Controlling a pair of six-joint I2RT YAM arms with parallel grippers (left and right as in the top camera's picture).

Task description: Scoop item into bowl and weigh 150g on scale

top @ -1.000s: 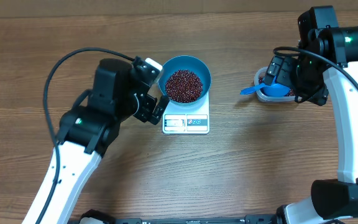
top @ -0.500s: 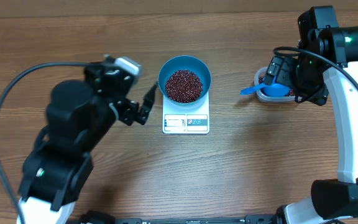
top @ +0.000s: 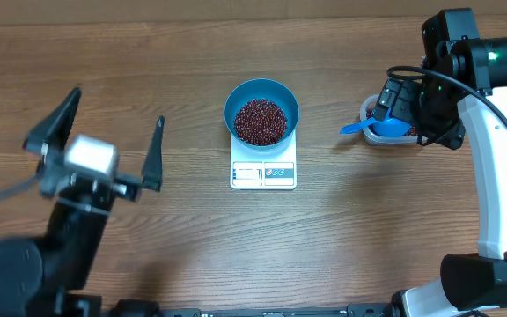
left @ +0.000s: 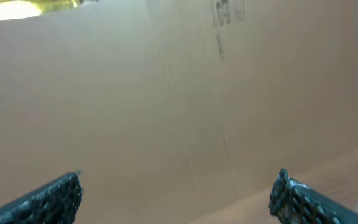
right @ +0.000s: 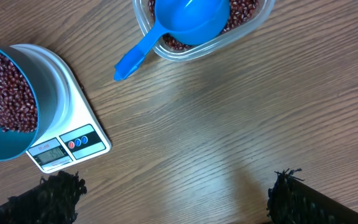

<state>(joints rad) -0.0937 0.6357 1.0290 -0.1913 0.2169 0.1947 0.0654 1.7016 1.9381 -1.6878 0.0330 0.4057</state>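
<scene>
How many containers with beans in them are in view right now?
2. The blue bowl sits on the scale mid-table; the clear tub, with the scoop in it, lies at the table's right.

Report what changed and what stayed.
The left gripper, open and empty, pulled back from beside the round bright blue bowl toward the wooden table's left side. Unchanged: the dark red-brown beans in the bowl on the flat white scale, the blue plastic scoop in the clear tub, the open right gripper.
</scene>
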